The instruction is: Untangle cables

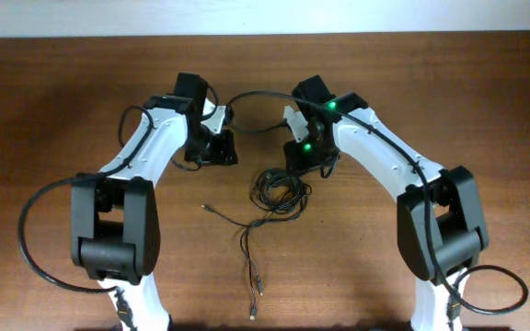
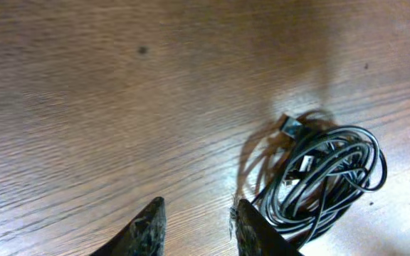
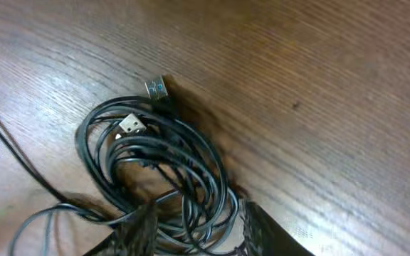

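Overhead, the brown wood-grain surface [image 1: 431,92] fills nearly everything, with a pale strip [image 1: 247,14] beyond its far edge. Two white-and-black arms [image 1: 145,156] reach in from the near edge, elbows out. The cables [image 1: 279,188], thin glossy black cords, lie coiled mid-surface, with loose tails trailing toward the near edge. The left hand [image 2: 194,206] stands spread over bare wood beside the coil. The right hand [image 3: 199,210] is also spread, coil strands between its fingers. A silver plug [image 3: 156,87] juts out.

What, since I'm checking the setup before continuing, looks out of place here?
The cables lie bunched in a tangled coil, loose strands trailing off it, one plug poking out at its edge. Nothing looks damaged or spilled.
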Robot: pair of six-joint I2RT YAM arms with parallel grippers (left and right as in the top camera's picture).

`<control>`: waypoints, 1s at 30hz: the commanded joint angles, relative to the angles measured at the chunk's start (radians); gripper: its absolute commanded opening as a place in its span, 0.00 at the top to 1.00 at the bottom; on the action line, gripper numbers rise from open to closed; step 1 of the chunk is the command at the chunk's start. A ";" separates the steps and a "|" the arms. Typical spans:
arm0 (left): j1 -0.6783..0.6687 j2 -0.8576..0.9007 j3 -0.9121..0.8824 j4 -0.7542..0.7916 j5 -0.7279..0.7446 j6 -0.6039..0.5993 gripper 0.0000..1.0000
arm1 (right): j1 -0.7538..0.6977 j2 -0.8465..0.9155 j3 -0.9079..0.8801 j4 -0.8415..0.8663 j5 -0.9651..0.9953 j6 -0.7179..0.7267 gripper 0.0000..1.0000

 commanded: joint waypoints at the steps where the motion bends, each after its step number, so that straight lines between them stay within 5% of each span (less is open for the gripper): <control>1: -0.004 -0.011 -0.008 0.006 0.007 0.029 0.64 | 0.030 0.018 -0.044 0.027 0.012 -0.125 0.60; 6: -0.004 -0.011 -0.008 0.008 0.007 0.029 0.55 | 0.048 0.018 -0.167 0.218 0.019 -0.117 0.62; 10: -0.004 -0.011 -0.008 0.010 0.007 0.029 0.54 | 0.023 0.018 -0.170 0.279 0.019 0.177 0.96; 16: -0.004 -0.011 -0.008 0.010 0.007 0.029 0.52 | -0.038 0.018 -0.170 0.280 -0.103 0.357 0.93; 21: -0.004 -0.011 -0.008 0.014 0.008 0.029 0.51 | -0.037 -0.035 -0.149 0.272 -0.142 0.246 0.66; 30: -0.005 0.000 -0.008 0.068 0.028 0.000 0.58 | -0.026 -0.091 -0.147 0.209 -0.102 0.077 0.67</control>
